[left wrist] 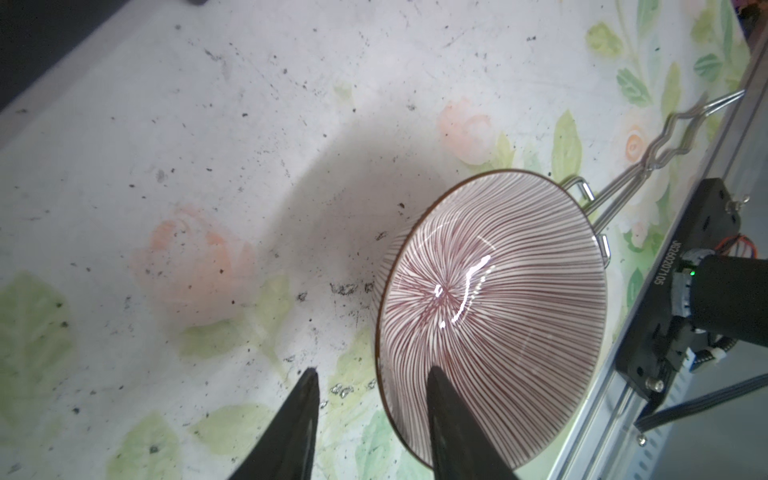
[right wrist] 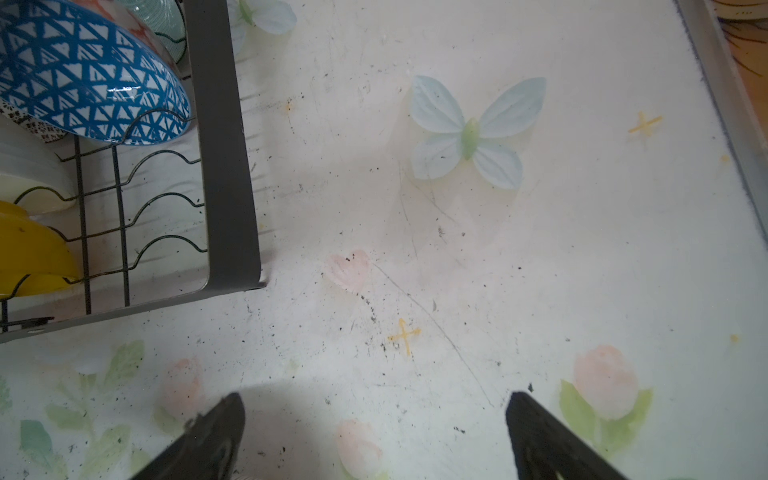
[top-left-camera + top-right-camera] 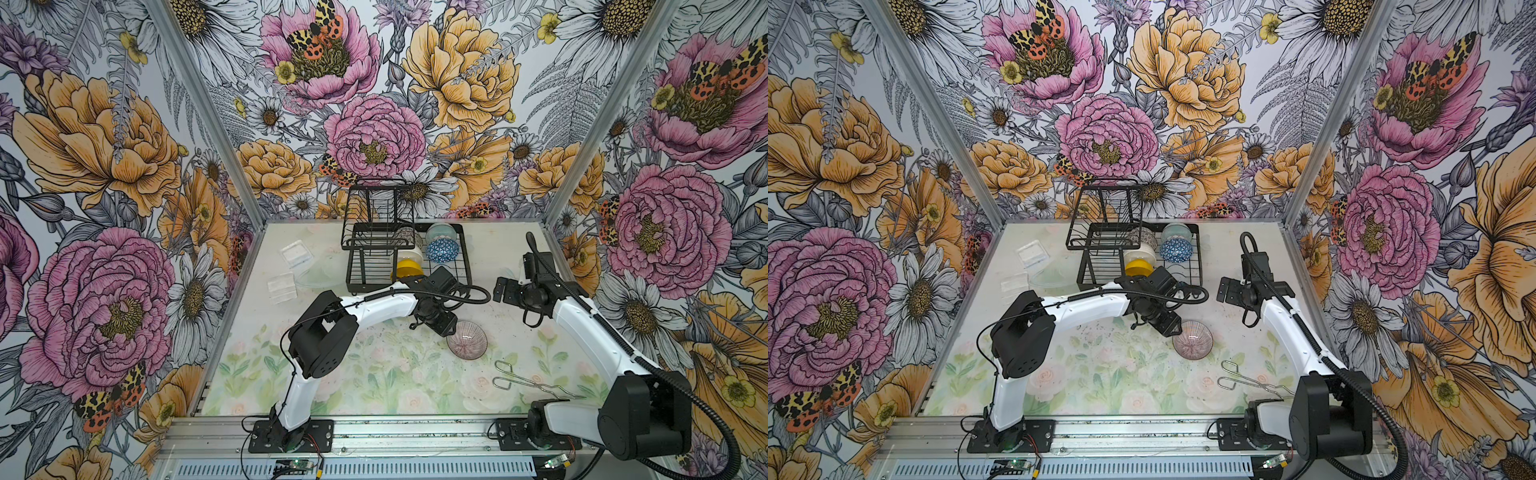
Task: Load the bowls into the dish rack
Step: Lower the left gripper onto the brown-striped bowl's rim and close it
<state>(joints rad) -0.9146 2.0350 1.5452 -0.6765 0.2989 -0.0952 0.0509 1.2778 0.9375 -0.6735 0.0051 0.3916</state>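
A mauve bowl (image 3: 466,340) (image 3: 1192,340) (image 1: 490,299) with radiating lines sits upright on the mat, in front of the dish rack (image 3: 361,286) (image 3: 1092,284) (image 2: 224,166). My left gripper (image 3: 451,328) (image 3: 1177,328) (image 1: 374,370) straddles its near rim, one finger inside, one outside, with a gap still showing. The rack holds the blue triangle bowl (image 3: 442,250) (image 2: 83,83), teal bowl (image 3: 439,232), yellow bowl (image 3: 407,269) (image 2: 29,253), cream bowl (image 3: 409,254) and mosaic bowl (image 3: 405,237). My right gripper (image 3: 500,289) (image 2: 374,399) hovers open and empty beside the rack's right front corner.
Metal wire tongs (image 3: 523,380) (image 3: 1250,380) (image 1: 648,153) lie just right of and in front of the mauve bowl. Clear plastic containers (image 3: 296,253) (image 3: 282,286) sit left of the rack. The front rail and arm bases border the mat.
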